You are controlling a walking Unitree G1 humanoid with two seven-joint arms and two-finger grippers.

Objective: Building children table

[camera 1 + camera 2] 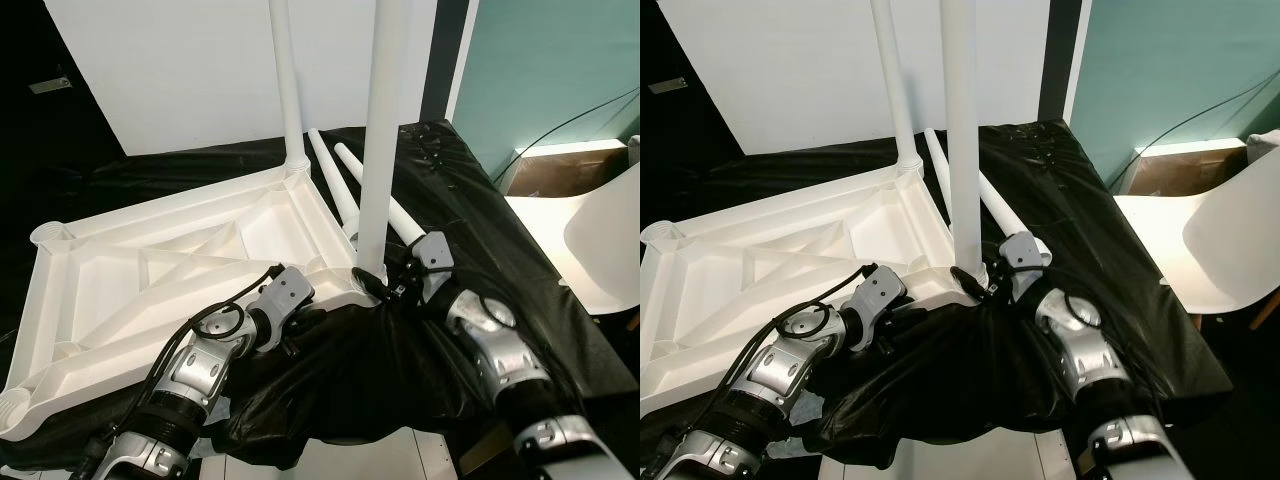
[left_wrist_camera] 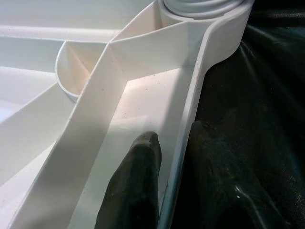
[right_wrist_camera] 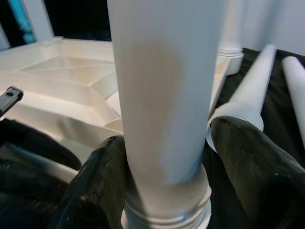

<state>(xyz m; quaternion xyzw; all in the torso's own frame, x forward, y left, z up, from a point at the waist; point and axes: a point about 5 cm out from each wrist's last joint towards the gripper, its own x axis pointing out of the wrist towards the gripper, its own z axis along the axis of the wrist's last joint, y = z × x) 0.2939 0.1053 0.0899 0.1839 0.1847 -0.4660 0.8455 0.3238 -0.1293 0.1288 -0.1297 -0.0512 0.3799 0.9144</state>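
Note:
The white children's table top [image 1: 180, 260] lies upside down on a black sheet [image 1: 480, 200]. One white leg [image 1: 287, 80] stands in its far corner socket. Another leg [image 1: 380, 130] stands in the near right corner socket. My right gripper [image 1: 385, 285] is open around this second leg's base, one finger [image 3: 95, 176] on each side just above the threaded collar. My left gripper [image 1: 308, 303] grips the near rim of the table top, with one finger [image 2: 136, 181] inside the rim wall and the other outside on the sheet. Two loose legs [image 1: 335, 180] [image 1: 390, 210] lie on the sheet behind.
Open corner sockets show at the table top's far left [image 1: 48, 235] and near left [image 1: 12, 410]. A white chair [image 1: 600, 230] and a cardboard box [image 1: 560, 170] stand to the right. A white panel [image 1: 180, 70] leans behind the table.

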